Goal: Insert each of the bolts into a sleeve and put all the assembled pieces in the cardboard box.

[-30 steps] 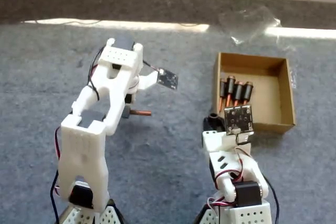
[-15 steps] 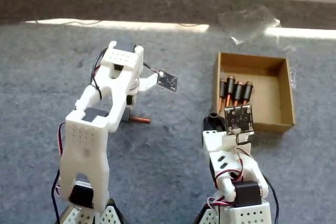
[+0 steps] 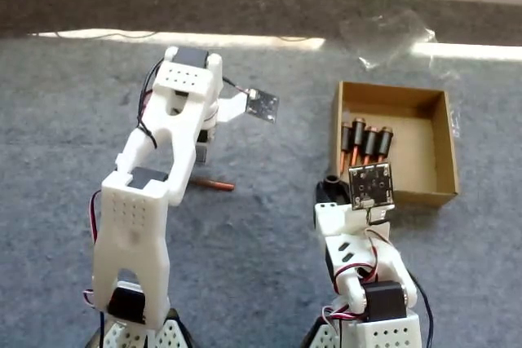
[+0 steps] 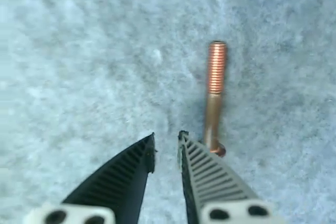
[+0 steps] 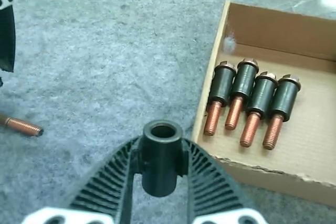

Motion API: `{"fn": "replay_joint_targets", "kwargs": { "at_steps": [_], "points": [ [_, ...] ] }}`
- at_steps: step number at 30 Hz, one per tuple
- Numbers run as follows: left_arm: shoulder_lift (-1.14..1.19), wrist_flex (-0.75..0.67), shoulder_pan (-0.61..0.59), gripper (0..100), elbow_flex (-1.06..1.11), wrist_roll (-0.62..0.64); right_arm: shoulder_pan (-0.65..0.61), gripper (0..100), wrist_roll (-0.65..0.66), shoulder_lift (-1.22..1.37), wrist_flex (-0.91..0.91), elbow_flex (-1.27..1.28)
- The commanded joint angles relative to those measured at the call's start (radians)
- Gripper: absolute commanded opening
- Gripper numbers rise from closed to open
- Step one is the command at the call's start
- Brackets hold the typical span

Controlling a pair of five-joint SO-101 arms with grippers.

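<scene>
From above, the cardboard box (image 3: 420,156) holds four assembled pieces (image 3: 365,144) side by side against its left wall. A loose bolt (image 3: 214,184) lies on the carpet well left of the box.

At the left wrist, the left gripper (image 4: 167,137) has its jaws slightly parted around nothing, and the bolt (image 4: 214,93) lies just beside one finger.

At the right wrist, the right gripper (image 5: 160,148) pinches an upright black sleeve (image 5: 160,169) beside the box's near corner.

A hard strip of sunlight (image 3: 188,37) burns along the far edge of the carpet (image 3: 269,250) and glares off the plastic bag (image 3: 387,34). Elsewhere the light is soft and even: the bolt (image 4: 215,77) beside my left gripper (image 4: 167,137) casts a faint shadow, and the sleeve (image 5: 160,177) in my right gripper (image 5: 160,153) barely gleams.
</scene>
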Motion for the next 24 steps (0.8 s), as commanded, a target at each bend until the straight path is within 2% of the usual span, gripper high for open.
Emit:
{"fn": "replay_joint_targets", "kwargs": {
  "at_steps": [1,3,5,11,15,19,24],
  "points": [
    [-0.025,0.025,-0.012,8,-0.094,-0.008,0.013,0.4,-0.002,-0.010,-0.035,-0.015],
    [-0.025,0.026,-0.010,8,-0.124,0.060,0.013,0.4,-0.002,-0.010,-0.035,-0.015],
    [-0.027,0.026,-0.002,8,-0.157,0.187,0.013,0.4,-0.002,-0.010,-0.035,-0.015],
    [-0.027,0.031,-0.005,8,-0.225,0.804,0.013,0.4,0.000,-0.010,-0.035,-0.016],
    [-0.027,0.032,-0.008,8,-0.219,1.168,0.010,0.4,0.063,-0.010,-0.036,-0.013],
    [-0.051,0.034,-0.004,8,-0.168,1.373,0.010,0.4,0.061,-0.010,-0.036,-0.013],
    [-0.231,0.034,-0.005,8,0.018,1.479,0.010,0.4,0.061,-0.010,-0.036,-0.013]
  ]
}}
